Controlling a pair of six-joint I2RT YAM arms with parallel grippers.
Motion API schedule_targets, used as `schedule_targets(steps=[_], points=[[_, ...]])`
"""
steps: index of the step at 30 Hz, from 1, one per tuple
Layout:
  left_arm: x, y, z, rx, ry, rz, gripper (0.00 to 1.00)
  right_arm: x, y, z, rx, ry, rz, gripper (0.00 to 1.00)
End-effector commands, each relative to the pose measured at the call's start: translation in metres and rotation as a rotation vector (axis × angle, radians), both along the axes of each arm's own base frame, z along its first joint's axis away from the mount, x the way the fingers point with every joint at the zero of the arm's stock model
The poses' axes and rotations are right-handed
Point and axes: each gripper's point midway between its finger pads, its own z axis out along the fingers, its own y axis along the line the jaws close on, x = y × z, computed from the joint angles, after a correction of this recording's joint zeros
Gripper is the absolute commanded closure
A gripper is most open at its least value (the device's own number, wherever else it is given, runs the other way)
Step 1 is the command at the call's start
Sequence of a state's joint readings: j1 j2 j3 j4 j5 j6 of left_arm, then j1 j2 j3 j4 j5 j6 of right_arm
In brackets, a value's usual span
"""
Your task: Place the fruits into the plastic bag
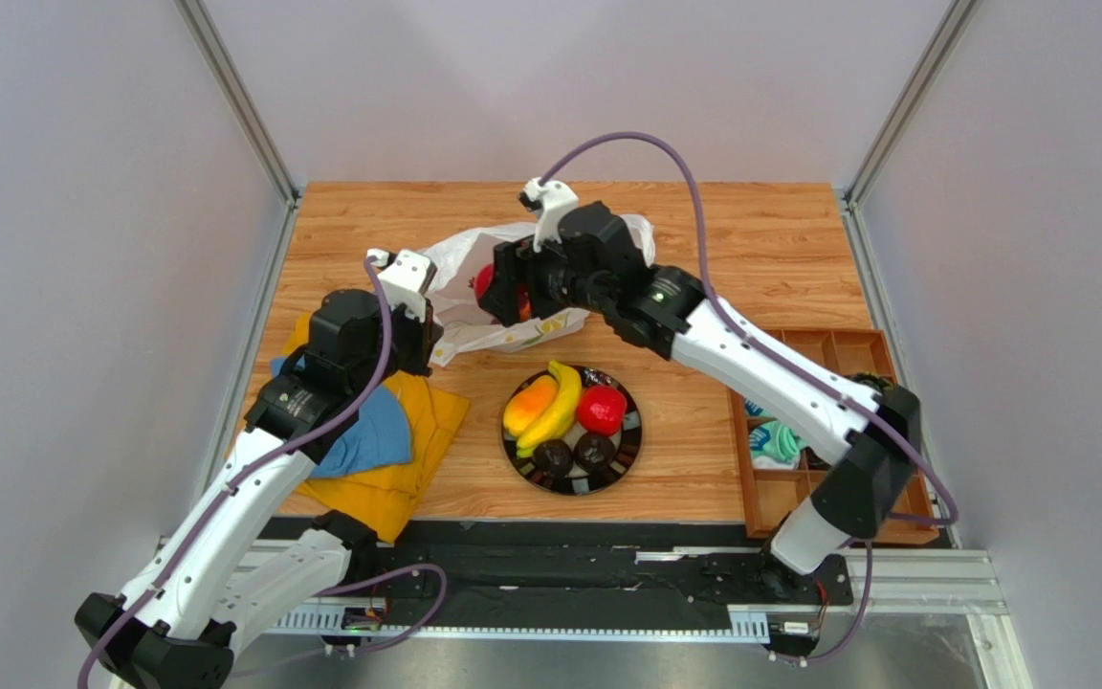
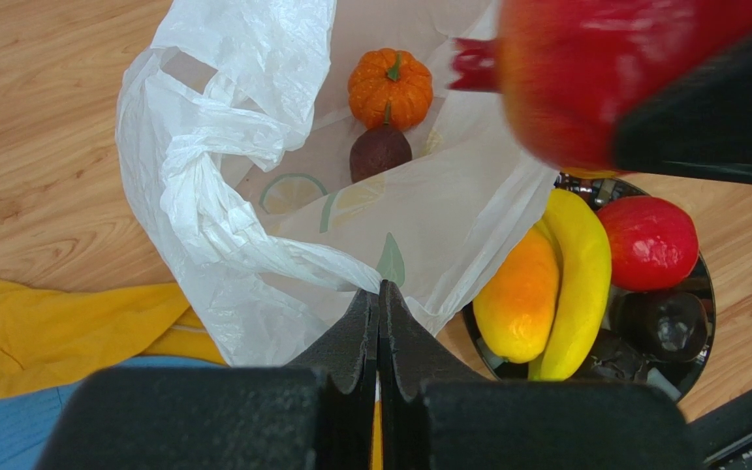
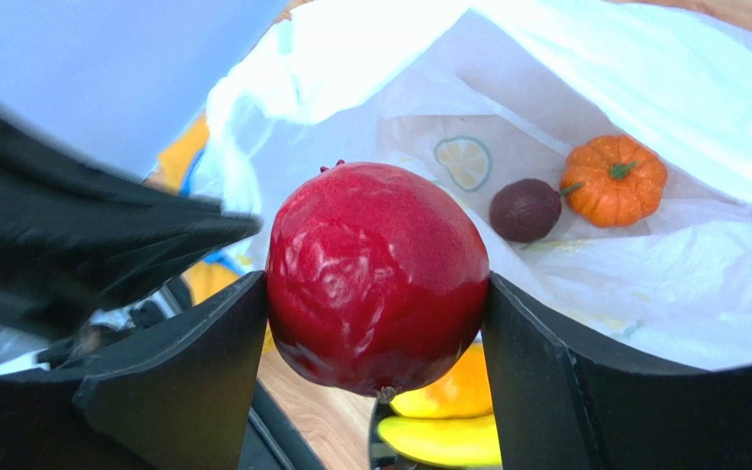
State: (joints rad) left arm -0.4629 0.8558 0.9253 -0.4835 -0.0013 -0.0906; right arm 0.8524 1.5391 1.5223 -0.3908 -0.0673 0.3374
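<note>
Jaws on right gripping red fruit [image 3: 377,279], left jaws pinching plastic bag [image 2: 221,227]

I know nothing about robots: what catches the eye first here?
The right gripper clamps a red round fruit at the open lemon-printed plastic bag, where a ribbed orange fruit and a dark purple fruit lie. The left gripper pinches the bag's edge near a black plate of banana and mango.
</note>
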Motion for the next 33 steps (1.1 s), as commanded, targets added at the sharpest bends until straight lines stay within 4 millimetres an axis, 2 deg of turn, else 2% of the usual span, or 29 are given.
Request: schedule_targets(steps=[1, 2, 3, 7, 8, 10, 11, 13, 14, 17, 18, 22, 23, 26, 27, 33], points=[[0.002, -0.002, 0.025, -0.031, -0.053, -0.003, 1.00, 0.031, 0.012, -0.014, -0.127, 0.001, -0.029, 0.54], [0.002, -0.002, 0.026, -0.032, -0.056, -0.003, 1.00, 0.038, 0.014, -0.008, -0.122, -0.010, -0.033, 0.54], [0.002, -0.002, 0.026, -0.032, -0.056, -0.003, 1.00, 0.043, 0.016, -0.013, -0.134, 0.003, -0.036, 0.54], [0.002, -0.002, 0.027, -0.034, -0.060, -0.003, 1.00, 0.073, 0.022, -0.042, -0.172, 0.059, -0.066, 0.55], [0.002, -0.002, 0.026, -0.034, -0.059, -0.003, 1.00, 0.084, 0.021, -0.056, -0.188, 0.078, -0.083, 0.55], [0.002, -0.002, 0.026, -0.032, -0.058, -0.004, 1.00, 0.095, 0.022, -0.061, -0.186, 0.083, -0.108, 0.55], [0.002, -0.002, 0.026, -0.032, -0.058, -0.004, 1.00, 0.103, 0.023, -0.077, -0.205, 0.101, -0.120, 0.55], [0.002, -0.002, 0.026, -0.032, -0.058, -0.004, 1.00, 0.111, 0.024, -0.089, -0.218, 0.114, -0.132, 0.55], [0.002, -0.002, 0.026, -0.031, -0.056, -0.004, 1.00, 0.114, 0.026, -0.105, -0.236, 0.135, -0.136, 0.55], [0.002, -0.002, 0.025, -0.030, -0.055, -0.004, 1.00, 0.115, 0.026, -0.130, -0.266, 0.176, -0.141, 0.52], [0.002, -0.002, 0.024, -0.029, -0.052, -0.004, 1.00, 0.119, 0.021, -0.144, -0.297, 0.185, -0.172, 0.50], [0.002, -0.002, 0.024, -0.030, -0.052, -0.003, 1.00, 0.119, 0.013, -0.165, -0.339, 0.206, -0.199, 0.46], [0.002, -0.002, 0.024, -0.029, -0.052, -0.004, 1.00, 0.119, 0.011, -0.168, -0.343, 0.210, -0.201, 0.45], [0.002, -0.003, 0.024, -0.030, -0.052, -0.003, 1.00, 0.118, 0.008, -0.175, -0.349, 0.229, -0.202, 0.34], [0.003, -0.003, 0.024, -0.028, -0.051, -0.004, 1.00, 0.118, 0.008, -0.176, -0.350, 0.232, -0.199, 0.25], [0.002, -0.002, 0.023, -0.028, -0.050, -0.004, 1.00, 0.114, 0.009, -0.178, -0.351, 0.243, -0.178, 0.08]])
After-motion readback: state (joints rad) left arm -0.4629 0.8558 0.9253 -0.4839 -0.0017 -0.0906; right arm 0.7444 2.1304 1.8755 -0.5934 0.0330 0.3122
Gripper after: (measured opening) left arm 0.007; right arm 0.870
